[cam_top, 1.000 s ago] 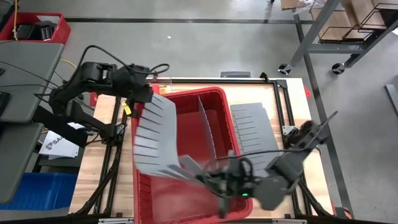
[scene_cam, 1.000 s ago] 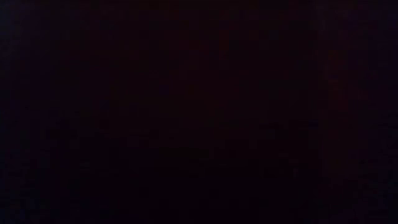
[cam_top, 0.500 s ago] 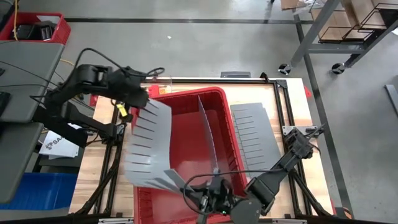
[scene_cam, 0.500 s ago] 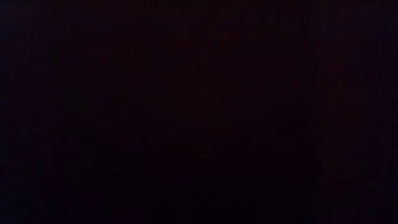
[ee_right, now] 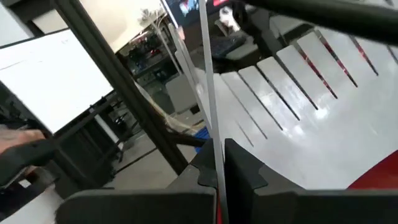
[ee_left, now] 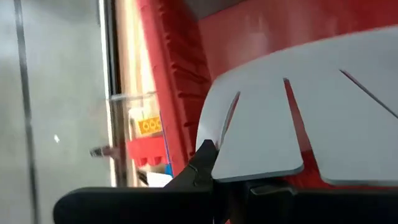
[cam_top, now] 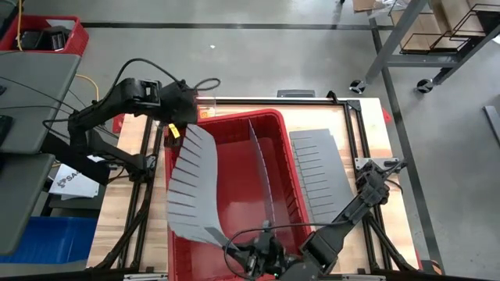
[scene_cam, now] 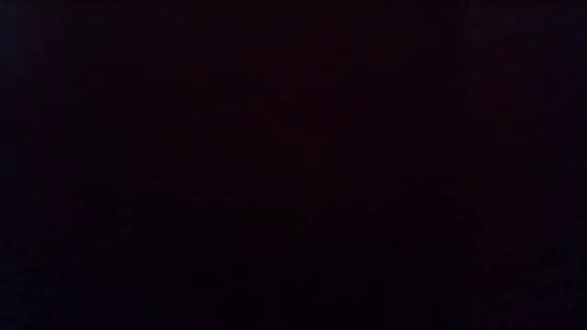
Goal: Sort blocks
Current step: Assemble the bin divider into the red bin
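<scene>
A grey slotted divider sheet (cam_top: 194,179) hangs bowed over the left side of the red bin (cam_top: 291,148), held between both grippers. My left gripper (cam_top: 185,121) is shut on its far end, by the bin's far left corner. My right gripper (cam_top: 238,248) is shut on its curled near end, by the bin's near wall. In the left wrist view, an orange-yellow block (ee_left: 149,126) and a red block (ee_left: 146,151) sit in a clear box just outside the bin's wall. The low view is dark. My left gripper pinches the sheet's far end at a tab between two slots (ee_left: 249,169), coming slanting down from above. The sheet runs away from it toward the near edge, lifted and bowed. My right gripper pinches the sheet's near end between its two fingers; that edge (ee_right: 211,134) shows edge-on as a thin line. The fingers come level from the table's right. From the hold the sheet twists and opens out flat (ee_right: 311,106), clear of the bin's floor.
An upright grey divider (cam_top: 262,168) stands along the middle of the bin. Another slotted sheet (cam_top: 319,168) lies flat on the table right of the bin. Black frame rails (cam_top: 353,133) edge the table.
My right gripper has sunk and gone toward the table's near edge and left, carrying the sheet's near end. My left gripper has dropped a little and rolled. The sheet has tipped from broad and flat to steeper and narrower along the bin's left wall.
</scene>
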Available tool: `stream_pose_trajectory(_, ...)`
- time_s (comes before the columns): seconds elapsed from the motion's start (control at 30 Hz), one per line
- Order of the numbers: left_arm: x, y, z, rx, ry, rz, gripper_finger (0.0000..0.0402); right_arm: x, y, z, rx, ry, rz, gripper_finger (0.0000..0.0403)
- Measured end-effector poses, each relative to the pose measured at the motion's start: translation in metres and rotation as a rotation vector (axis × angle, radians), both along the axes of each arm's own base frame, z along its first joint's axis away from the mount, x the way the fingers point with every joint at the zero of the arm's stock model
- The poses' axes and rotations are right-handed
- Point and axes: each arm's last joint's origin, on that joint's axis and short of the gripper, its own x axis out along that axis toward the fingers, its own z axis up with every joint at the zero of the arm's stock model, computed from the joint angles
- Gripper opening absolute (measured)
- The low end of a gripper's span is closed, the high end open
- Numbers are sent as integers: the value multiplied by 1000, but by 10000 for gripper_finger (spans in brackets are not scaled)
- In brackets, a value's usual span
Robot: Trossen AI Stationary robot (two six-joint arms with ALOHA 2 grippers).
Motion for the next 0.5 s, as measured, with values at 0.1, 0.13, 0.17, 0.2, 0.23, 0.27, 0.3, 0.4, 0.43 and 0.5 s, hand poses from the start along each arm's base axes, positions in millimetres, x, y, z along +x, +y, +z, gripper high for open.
stream_pose_trajectory(0.1, -2, 5, 0, -48, -15, 36, 1, -6, 8, 0, -10, -3, 12, 0)
stream_pose_trajectory(0.13, -2, 6, 0, -67, -20, 32, 1, -9, 11, 1, -17, -3, 12, 0)
stream_pose_trajectory(0.17, -2, 6, 0, -83, -24, 27, 1, -13, 15, 0, -27, -3, 9, 0)
stream_pose_trajectory(0.2, -2, 6, 0, -93, -27, 23, 1, -16, 18, 1, -33, -3, 3, 0)
stream_pose_trajectory(0.23, -2, 6, 0, -95, -33, 23, 1, -20, 21, 1, -36, -5, -8, 0)
stream_pose_trajectory(0.27, -3, 6, 1, -95, -38, 23, 1, -23, 24, 1, -39, -7, -21, 0)
stream_pose_trajectory(0.3, -3, 5, 1, -97, -46, 24, 1, -27, 27, 1, -44, -8, -29, 0)
stream_pose_trajectory(0.4, -4, 5, 4, -96, -80, 47, 1, -35, 34, 1, -62, -6, -40, 0)
stream_pose_trajectory(0.43, -4, 5, 4, -98, -86, 58, 1, -37, 37, 0, -58, -7, -40, 0)
stream_pose_trajectory(0.5, -5, 5, 5, -99, -97, 71, 1, -42, 41, -1, -47, -10, -36, 0)
